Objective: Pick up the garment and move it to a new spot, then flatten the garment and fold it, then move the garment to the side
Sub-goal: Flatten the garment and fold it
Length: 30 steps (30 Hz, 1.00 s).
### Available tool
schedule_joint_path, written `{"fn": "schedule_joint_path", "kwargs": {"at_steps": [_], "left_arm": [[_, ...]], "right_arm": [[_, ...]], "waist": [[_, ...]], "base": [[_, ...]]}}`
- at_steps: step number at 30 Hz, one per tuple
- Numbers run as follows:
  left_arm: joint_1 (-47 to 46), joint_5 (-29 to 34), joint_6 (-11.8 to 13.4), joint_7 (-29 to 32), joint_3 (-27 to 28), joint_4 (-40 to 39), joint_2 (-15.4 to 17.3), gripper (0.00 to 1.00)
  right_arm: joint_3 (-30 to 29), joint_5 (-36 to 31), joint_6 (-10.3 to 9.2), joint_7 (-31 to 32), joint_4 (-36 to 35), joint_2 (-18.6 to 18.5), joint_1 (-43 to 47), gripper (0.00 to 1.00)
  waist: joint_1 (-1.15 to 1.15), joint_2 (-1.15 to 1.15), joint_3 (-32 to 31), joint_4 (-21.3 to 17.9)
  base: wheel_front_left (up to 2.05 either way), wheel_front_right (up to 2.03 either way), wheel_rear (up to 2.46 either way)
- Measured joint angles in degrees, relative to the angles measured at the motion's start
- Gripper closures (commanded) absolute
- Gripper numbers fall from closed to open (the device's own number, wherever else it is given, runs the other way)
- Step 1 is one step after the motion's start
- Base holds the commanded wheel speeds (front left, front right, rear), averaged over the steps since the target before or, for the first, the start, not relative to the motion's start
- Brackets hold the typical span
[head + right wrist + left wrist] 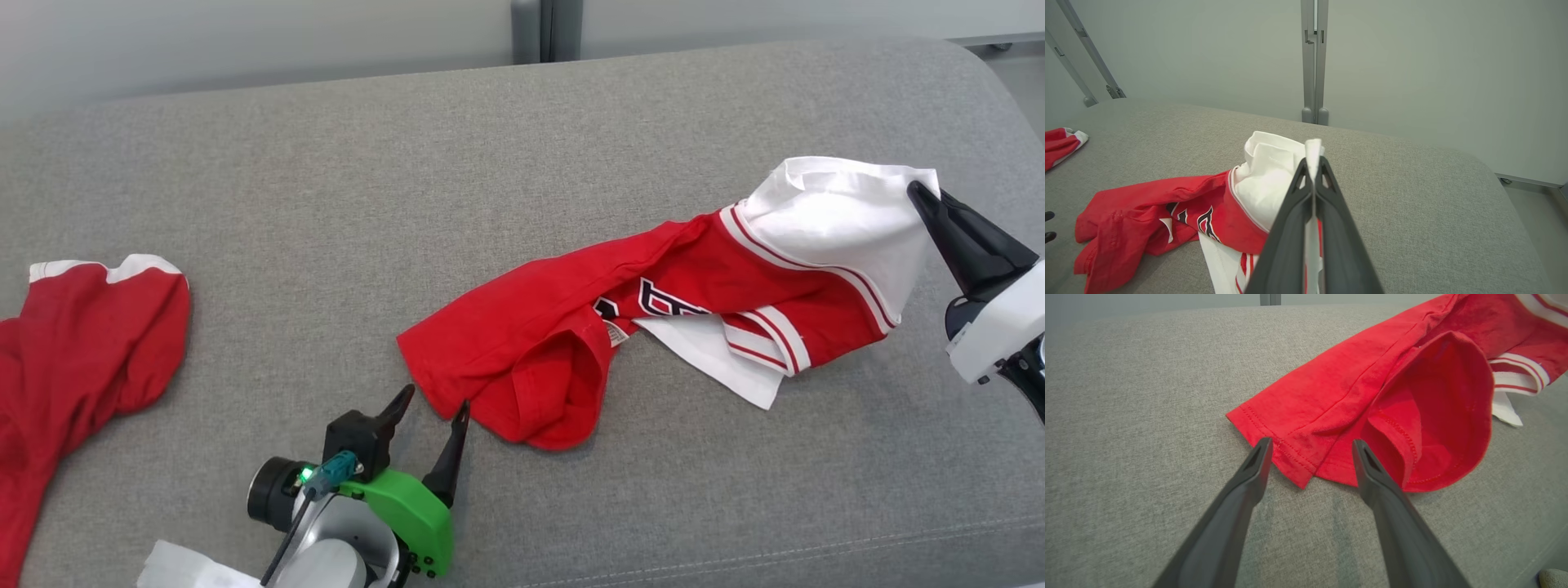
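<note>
The garment (571,327), a red shirt with white sleeves and striped trim, lies crumpled and stretched across the grey cushion. My right gripper (922,192) is shut on a white edge of it at the far right, lifting that end slightly. In the right wrist view the white cloth is pinched between the fingers of the right gripper (1312,161), and the garment (1167,204) trails off to the left. My left gripper (433,402) stands open at the red hem corner. In the left wrist view the left gripper (1311,443) straddles that corner of the garment (1412,396) with nothing clamped.
A second red cloth (73,351) with white trim lies at the cushion's left edge, also seen as the red cloth (1059,145) in the right wrist view. The grey cushion (522,147) rounds off at the right. A wall and a metal post (545,28) stand behind.
</note>
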Motion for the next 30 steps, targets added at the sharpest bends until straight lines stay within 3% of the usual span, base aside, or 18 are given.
{"fn": "schedule_joint_path", "kwargs": {"at_steps": [10, 11, 18, 21, 25, 30], "left_arm": [[-3.9, 0.3, -1.0, 2.4, 0.4, 5.7, 0.5, 0.00], [-3.9, 0.3, -1.0, 2.4, 0.4, 6.1, 0.3, 0.06], [-4.7, -0.3, -1.5, 2.3, 0.5, 7.9, 0.2, 0.17], [-5.3, -0.6, -1.6, 2.3, 0.6, 8.7, 0.1, 0.35], [-5.4, -1.1, -2.0, 2.3, 0.6, 10.1, -0.1, 0.50], [-5.6, -1.2, -2.5, 2.2, 0.6, 11.1, -0.3, 0.49]], "right_arm": [[-0.2, 0.1, -0.42, -2.9, -2.1, 0.8, 2.3, 1.00], [-0.2, 0.1, -0.42, -3.1, -2.2, 0.8, 2.4, 1.00], [-0.3, 0.1, -0.43, -3.8, -2.9, 0.8, 3.4, 1.00], [-0.2, 0.1, -0.43, -4.0, -3.2, 0.8, 3.6, 1.00], [-0.2, 0.1, -0.43, -4.0, -3.4, 0.8, 4.4, 1.00], [-0.1, 0.0, -0.48, -4.5, -3.5, 0.8, 4.4, 1.00]], "waist": [[0.00, 0.00, 2.0, -1.0], [0.00, 0.00, 2.0, -1.0], [0.00, 0.00, 2.2, -0.6], [0.00, 0.00, 2.2, -0.4], [0.00, 0.00, 2.1, -0.3], [0.00, 0.00, 1.9, -0.3]], "base": [[0.00, 0.00, 0.00], [0.00, 0.00, 0.00], [0.00, 0.00, 0.00], [0.00, 0.00, 0.00], [0.00, 0.00, 0.00], [0.00, 0.00, 0.00]]}}
